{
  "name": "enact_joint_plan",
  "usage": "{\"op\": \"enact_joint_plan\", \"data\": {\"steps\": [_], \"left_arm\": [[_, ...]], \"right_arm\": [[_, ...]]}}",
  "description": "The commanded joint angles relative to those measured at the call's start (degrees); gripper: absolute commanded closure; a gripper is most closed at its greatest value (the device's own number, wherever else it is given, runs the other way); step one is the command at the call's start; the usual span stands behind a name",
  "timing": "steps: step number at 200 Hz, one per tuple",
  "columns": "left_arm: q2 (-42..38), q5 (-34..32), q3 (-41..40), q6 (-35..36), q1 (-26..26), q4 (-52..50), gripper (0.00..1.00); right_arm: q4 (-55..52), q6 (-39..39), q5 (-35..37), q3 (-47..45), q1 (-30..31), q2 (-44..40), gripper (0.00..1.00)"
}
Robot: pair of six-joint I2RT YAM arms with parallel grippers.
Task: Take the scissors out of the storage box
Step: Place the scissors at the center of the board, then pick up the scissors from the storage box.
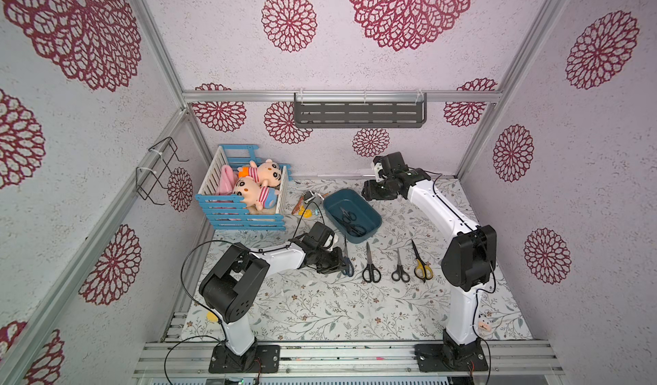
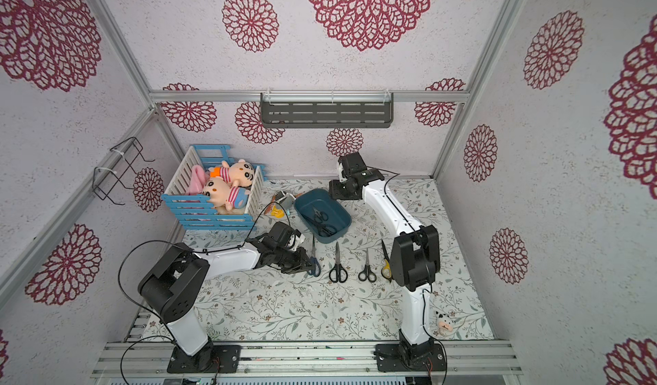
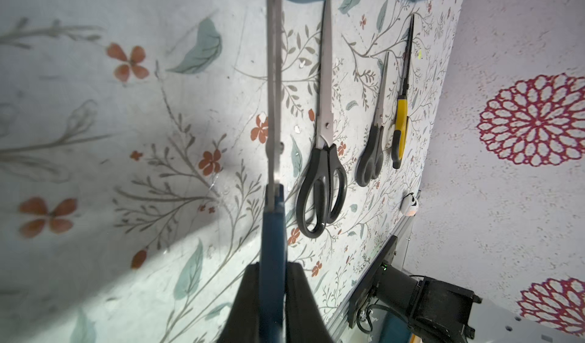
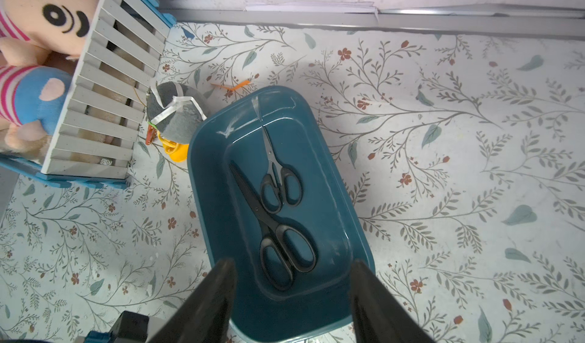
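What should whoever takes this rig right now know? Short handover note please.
Left gripper: shut on the dark-blue scissors, at the end of the row on the mat; not released.
Right gripper: open, empty, above the storage box.
Done: big black pair, small black pair and yellow-and-black pair lie on the mat.
Left: release the blue pair; then the shorter black pair and longer black pair, both in the box.

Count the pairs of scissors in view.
6: two black-handled pairs in the storage box, three pairs on the mat, the blue-handled pair in the left gripper. None seems hidden.
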Motion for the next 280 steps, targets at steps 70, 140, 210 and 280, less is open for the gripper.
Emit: {"op": "enact_joint_plan", "data": {"steps": [70,140,210,280], "left_arm": [[2.2,-1.4,1.9,5.8,0.3,-7.1,0.79],[-5.6,-3.8,5.0,10.4,4.8,-17.7,0.57],[-12.5,-13.7,12.6,15.2,12.0,-26.9,0.52],[-11.8,-14.7,16.4,16.8,13.9,-27.5,0.52]], "right_arm": [[0.0,-4.5,1.2,0.4,3.8,1.1,0.39],[5.8,-4.4,6.4,-3.2,6.9,6.6,0.44],[8.9,-7.1,17.6,1.8,9.1,15.7,0.6],[4.1,-5.5,21.4,11.3,9.4,24.4,0.71]]}}
